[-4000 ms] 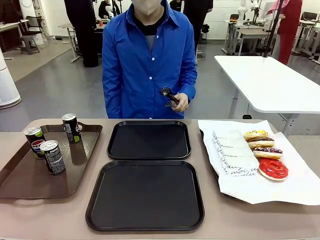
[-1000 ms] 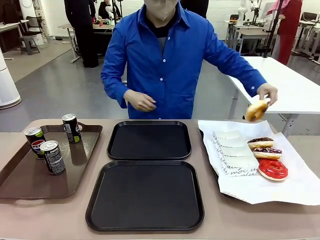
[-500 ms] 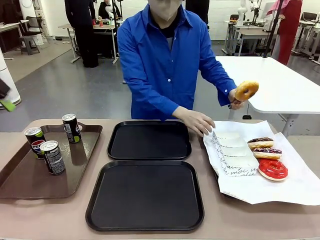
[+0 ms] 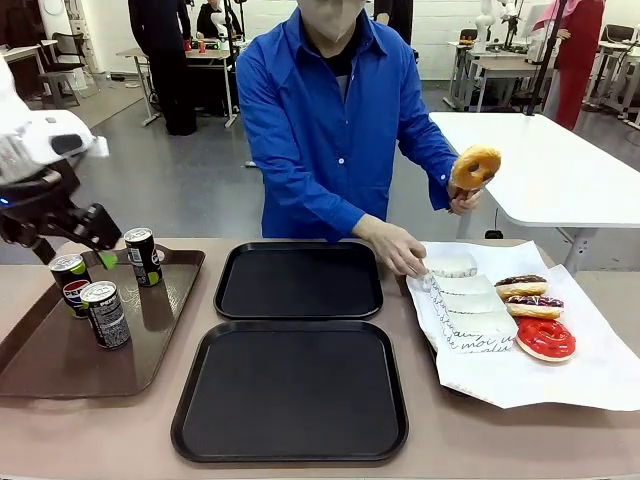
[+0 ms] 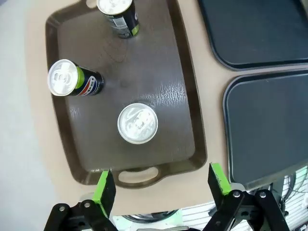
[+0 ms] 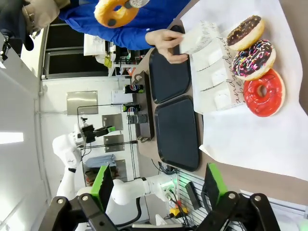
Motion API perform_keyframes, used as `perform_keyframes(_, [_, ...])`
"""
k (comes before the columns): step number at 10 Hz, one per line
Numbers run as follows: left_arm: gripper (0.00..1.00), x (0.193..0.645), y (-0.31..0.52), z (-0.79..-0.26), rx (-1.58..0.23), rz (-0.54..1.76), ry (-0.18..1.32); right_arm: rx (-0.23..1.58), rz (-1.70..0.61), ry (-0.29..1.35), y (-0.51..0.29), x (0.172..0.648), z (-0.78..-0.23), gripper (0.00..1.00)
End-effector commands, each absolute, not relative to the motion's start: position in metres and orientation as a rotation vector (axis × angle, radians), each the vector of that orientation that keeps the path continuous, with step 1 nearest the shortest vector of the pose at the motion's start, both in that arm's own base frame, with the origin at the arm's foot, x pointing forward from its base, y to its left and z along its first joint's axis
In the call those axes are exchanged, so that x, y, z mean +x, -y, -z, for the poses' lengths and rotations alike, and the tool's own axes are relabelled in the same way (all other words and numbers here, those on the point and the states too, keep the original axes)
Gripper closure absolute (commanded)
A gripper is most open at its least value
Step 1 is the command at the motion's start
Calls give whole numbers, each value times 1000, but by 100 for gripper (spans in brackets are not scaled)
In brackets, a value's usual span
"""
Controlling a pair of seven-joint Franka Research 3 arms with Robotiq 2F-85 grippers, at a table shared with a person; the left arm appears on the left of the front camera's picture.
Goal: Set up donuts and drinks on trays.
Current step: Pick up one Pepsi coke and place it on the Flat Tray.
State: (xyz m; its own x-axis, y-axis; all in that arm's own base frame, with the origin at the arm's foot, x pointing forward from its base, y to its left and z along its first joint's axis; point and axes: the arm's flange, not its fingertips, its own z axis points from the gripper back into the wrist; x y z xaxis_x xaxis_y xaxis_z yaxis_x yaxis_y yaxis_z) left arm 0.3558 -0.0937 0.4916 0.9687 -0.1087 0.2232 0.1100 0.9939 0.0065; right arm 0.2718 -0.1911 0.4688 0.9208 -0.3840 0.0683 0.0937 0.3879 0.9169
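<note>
Drinks: three cans [image 4: 105, 314] are standing upright and apart from one another on the brown tray [image 4: 60, 372] at the left of the table; one is showing a red-white-blue logo.
Left gripper [image 5: 160, 185]: it is hanging over the brown tray, above the cans, with its jaws spread wide and nothing between them.
Right gripper [image 6: 157, 183]: its jaws are also standing wide apart and gripping nothing, and it is pointing left across the table.
Trays: two black trays [image 4: 298, 280] are lying mid-table, one far and one near, just beside each other.
Donuts: three donuts [image 4: 535, 303] are lying in a row on the sheet at the right, touching, with the red-iced one nearest.
Raised hand [image 4: 463, 203]: the person is holding a yellow donut [image 4: 475, 165] in the air over the table's far right.
Lower hand [image 4: 403, 253]: it is gripping the farthest of the printed paper sleeves [image 4: 465, 305], which are lying left of the row.
</note>
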Motion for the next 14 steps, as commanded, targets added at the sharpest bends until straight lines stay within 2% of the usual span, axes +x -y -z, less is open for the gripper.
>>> perform_keyframes(1, [0, 380, 96, -473, 70, 64, 234, 1149, 312, 299, 192, 272, -469, 0])
perform_keyframes(3, [0, 367, 96, -477, 16, 98, 219, 1149, 312, 299, 192, 272, -469, 0])
perform_keyframes(9, [0, 367, 96, -477, 16, 98, 219, 1149, 312, 299, 192, 272, -469, 0])
perform_keyframes(14, [0, 394, 82, -461, 26, 105, 171, 1149, 312, 299, 192, 272, -469, 0])
